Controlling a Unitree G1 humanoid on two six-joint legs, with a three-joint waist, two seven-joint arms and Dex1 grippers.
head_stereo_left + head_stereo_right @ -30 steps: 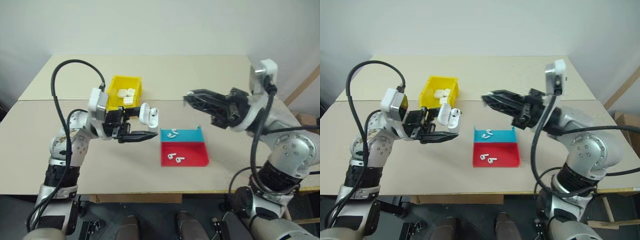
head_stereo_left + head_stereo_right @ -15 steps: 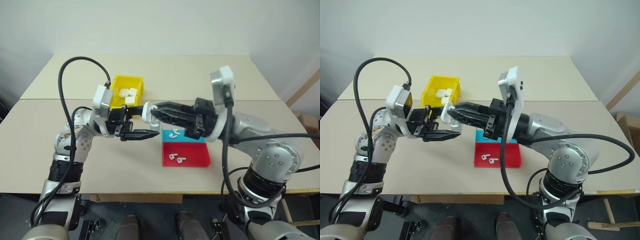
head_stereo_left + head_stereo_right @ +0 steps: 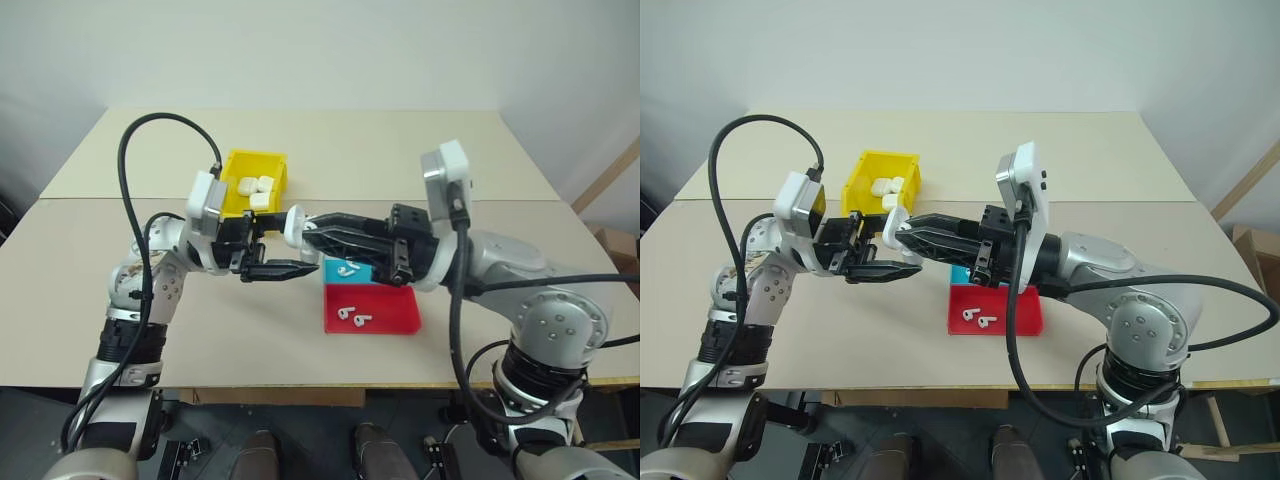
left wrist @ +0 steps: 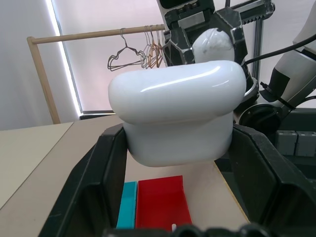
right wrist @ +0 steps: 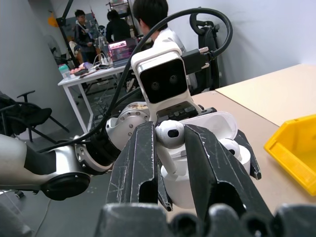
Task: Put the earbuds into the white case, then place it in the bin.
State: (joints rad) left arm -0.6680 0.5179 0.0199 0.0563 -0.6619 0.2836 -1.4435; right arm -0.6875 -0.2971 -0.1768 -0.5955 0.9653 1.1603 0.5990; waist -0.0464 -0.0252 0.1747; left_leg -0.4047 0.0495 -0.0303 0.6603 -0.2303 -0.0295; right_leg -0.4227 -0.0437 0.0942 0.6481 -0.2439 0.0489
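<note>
Midway through loading: the left gripper [image 3: 268, 252] has its jaws clamped on the open white case [image 4: 177, 113], the right gripper's [image 5: 170, 148] jaws pinch an earbud [image 5: 169, 132] above its cavity, and binning [image 3: 252, 186] remains.

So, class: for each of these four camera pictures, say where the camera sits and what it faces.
Left eye: head, looking down over the table; both arms show.
Right eye: beside it, same scene, shifted.
Left wrist: along the left gripper, shut on the white case.
Right wrist: along the right gripper, pinching an earbud.
The wrist views share the open case; the eyes also share the bin.
</note>
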